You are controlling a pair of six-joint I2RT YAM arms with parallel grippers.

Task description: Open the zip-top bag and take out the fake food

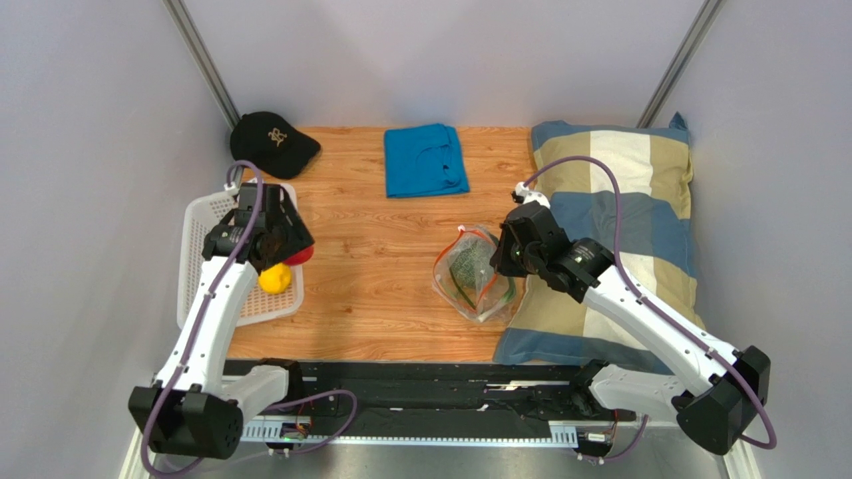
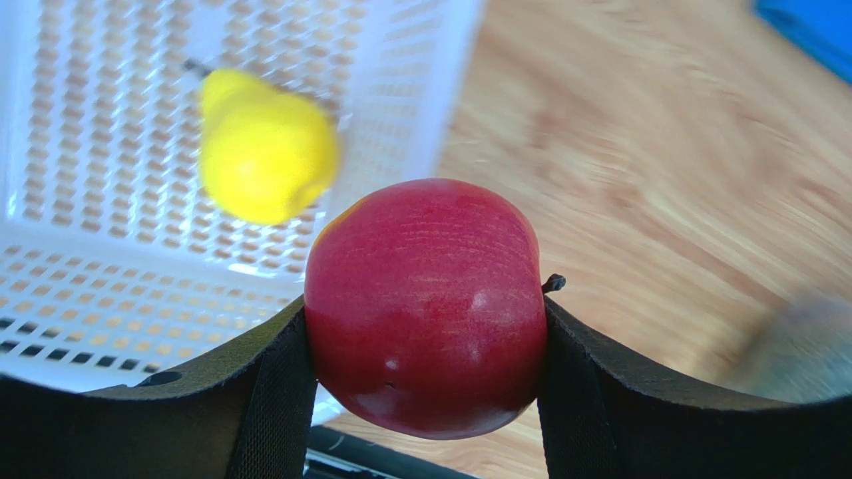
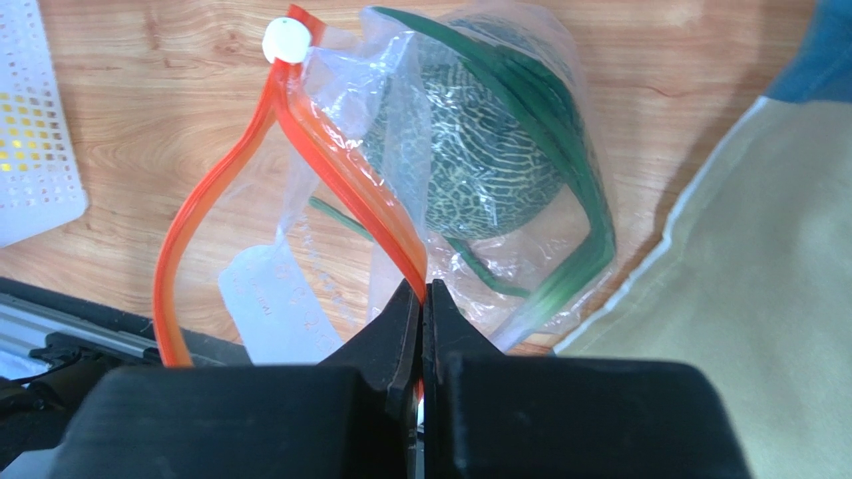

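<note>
The red fruit (image 2: 425, 289) sat squeezed between the two fingers of the left hand (image 1: 288, 247), which was closed on it and held it up in the air. It hung right at the right-hand edge of the white basket (image 2: 100, 289), just where the basket wall meets the tabletop (image 1: 380, 269). The inside of the basket lay just to the left of the hand, so I think a small move that way was needed before letting go. The yellow fruit (image 2: 265, 150) lay in the basket, near the red one but not touching it. Well apart on the right, the zip-top bag (image 1: 470, 274) rested on the tabletop beside the pillow (image 1: 640, 200), its mouth open. The leafy ball (image 3: 480, 160) was inside it, with green stems bent along one side. The right hand (image 3: 423, 299) was shut tight on the orange zip strip (image 3: 215, 200), and it was by far the nearer hand to the bag. The white slider (image 3: 283, 42) sat at the strip's far end.
</note>
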